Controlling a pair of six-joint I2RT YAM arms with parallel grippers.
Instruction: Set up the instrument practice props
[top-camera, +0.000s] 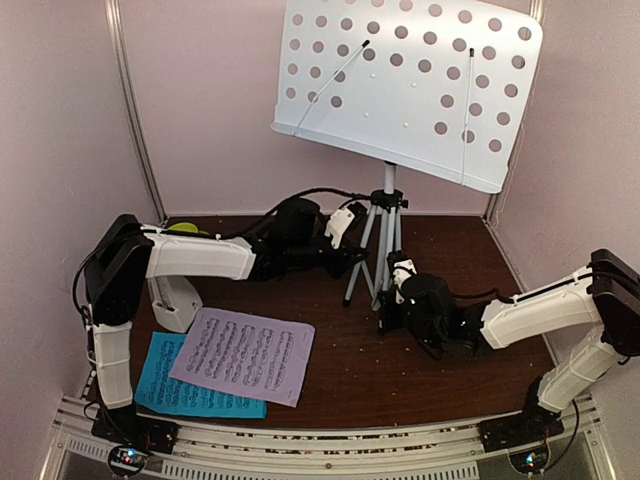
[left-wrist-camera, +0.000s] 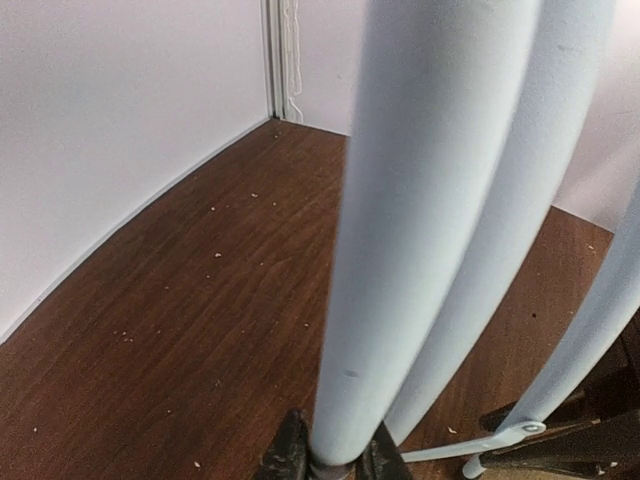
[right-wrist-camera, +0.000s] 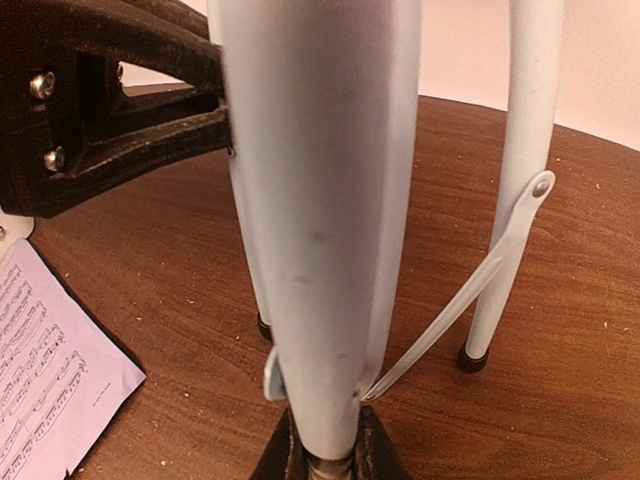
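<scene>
Left gripper (left-wrist-camera: 333, 462) and right gripper (right-wrist-camera: 325, 452) each clench a tripod leg (right-wrist-camera: 320, 200) of the white perforated music stand on silver tripod (top-camera: 405, 85), near the tabletop's (top-camera: 400, 370) far edge. Uneven pulls would likely tip the top-heavy stand or let a leg slip.

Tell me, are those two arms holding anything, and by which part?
Yes. Both hold the music stand by its tripod: the left gripper is clamped on one leg, the right gripper on another leg.
</scene>
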